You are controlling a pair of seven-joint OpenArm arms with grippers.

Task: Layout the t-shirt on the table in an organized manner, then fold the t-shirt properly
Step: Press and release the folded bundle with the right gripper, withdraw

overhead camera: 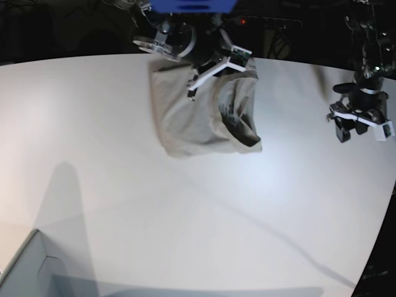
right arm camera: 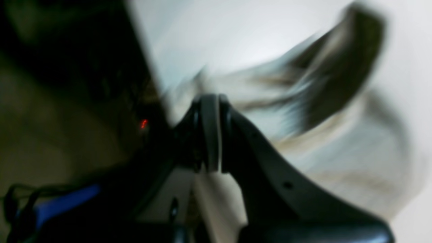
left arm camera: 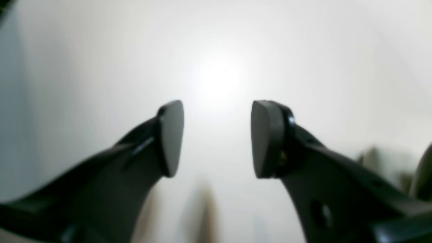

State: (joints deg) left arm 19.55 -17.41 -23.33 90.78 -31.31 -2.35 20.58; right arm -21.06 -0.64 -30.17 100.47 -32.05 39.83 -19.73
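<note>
While the right hand (overhead camera: 193,86) is closed above the bunched grey-beige t-shirt (overhead camera: 201,111) at the far edge of the white desk (overhead camera: 185,204), the left hand (left arm camera: 217,138) hangs well apart to the side, pads (left arm camera: 172,138) spread wide around nothing.

Robot lab, white table (overhead camera: 124,216), two arms, dark surround

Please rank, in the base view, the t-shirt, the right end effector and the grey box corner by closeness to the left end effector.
From the left end effector:
1. t-shirt, lying toward the table's far edge.
2. right end effector, at the shirt's upper edge, only slightly farther.
3. grey box corner, bottom-left, clearly farthest.
</note>
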